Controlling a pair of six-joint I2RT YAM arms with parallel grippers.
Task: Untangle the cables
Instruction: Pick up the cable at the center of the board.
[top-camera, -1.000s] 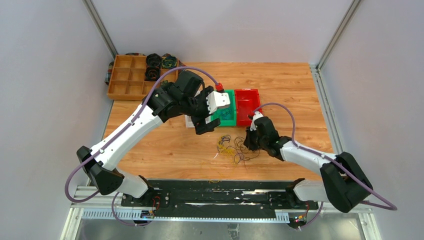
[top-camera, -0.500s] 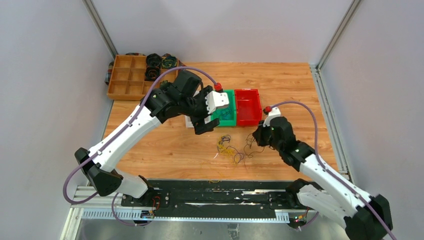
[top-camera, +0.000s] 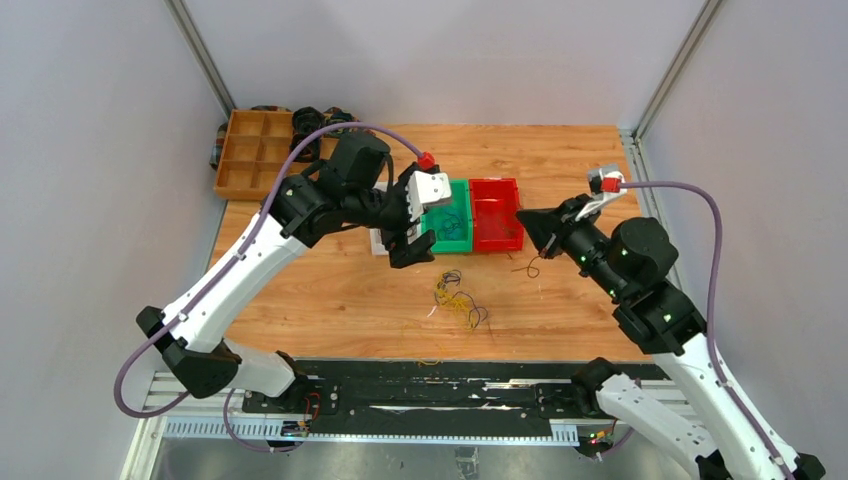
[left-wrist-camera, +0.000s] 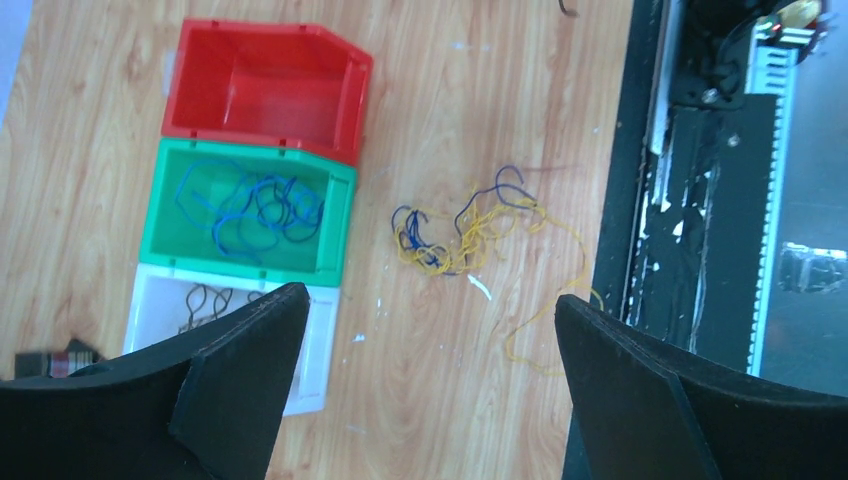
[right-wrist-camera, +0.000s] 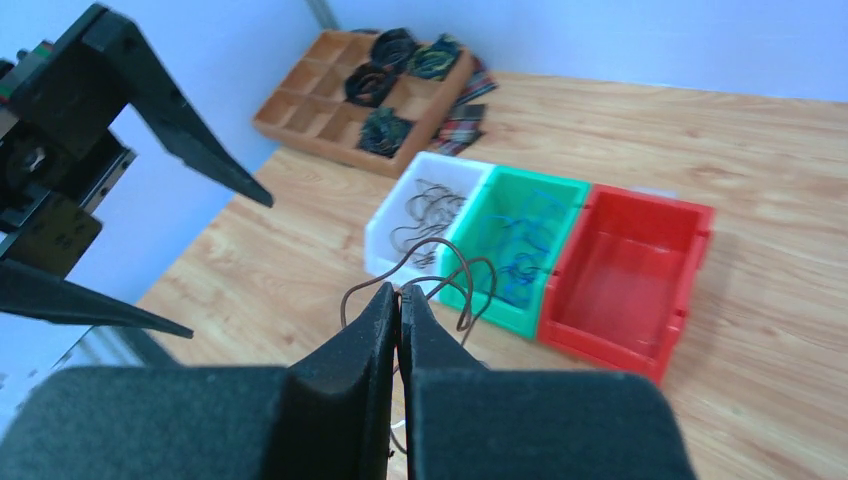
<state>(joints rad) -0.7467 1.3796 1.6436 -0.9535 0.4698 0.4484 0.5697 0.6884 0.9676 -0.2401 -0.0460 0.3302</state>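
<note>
A tangle of yellow and blue cables (top-camera: 457, 297) lies on the wooden table; it also shows in the left wrist view (left-wrist-camera: 470, 228). My right gripper (top-camera: 527, 226) (right-wrist-camera: 400, 290) is shut on a dark brown cable (right-wrist-camera: 452, 268), held in the air near the red bin (top-camera: 497, 213); the cable's loop hangs below (top-camera: 530, 266). My left gripper (top-camera: 410, 247) (left-wrist-camera: 430, 300) is open and empty, high above the table beside the bins. The green bin (left-wrist-camera: 245, 212) holds blue cables. The white bin (left-wrist-camera: 232, 313) holds brown cables.
A wooden compartment tray (top-camera: 262, 152) with dark fabric coils stands at the back left; it also shows in the right wrist view (right-wrist-camera: 370, 90). A black rail (top-camera: 430, 385) runs along the table's near edge.
My right gripper has risen and swung right and back, pulling a brown cable out of the tangle. The left arm has shifted slightly left.
</note>
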